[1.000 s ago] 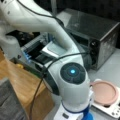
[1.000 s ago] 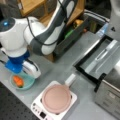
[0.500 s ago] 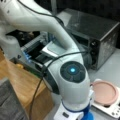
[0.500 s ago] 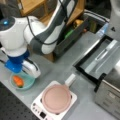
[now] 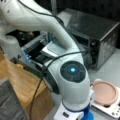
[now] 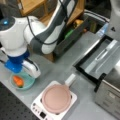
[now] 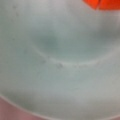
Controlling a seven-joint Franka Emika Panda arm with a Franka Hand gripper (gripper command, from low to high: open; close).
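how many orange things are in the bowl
1. A single orange carrot-like piece lies in the pale teal bowl at a front view's lower left; the wrist view shows it at its top edge. The arm may hide more.

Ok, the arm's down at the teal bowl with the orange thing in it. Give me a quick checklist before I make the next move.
1. Orange piece inside the teal bowl: ok.
2. Wrist camera sees the orange piece: not ok, only at its top edge.
3. Gripper open or shut: cannot tell, hidden in every view.
4. Bowl flat on the table: ok.
5. Pink pan apart from the bowl: ok.
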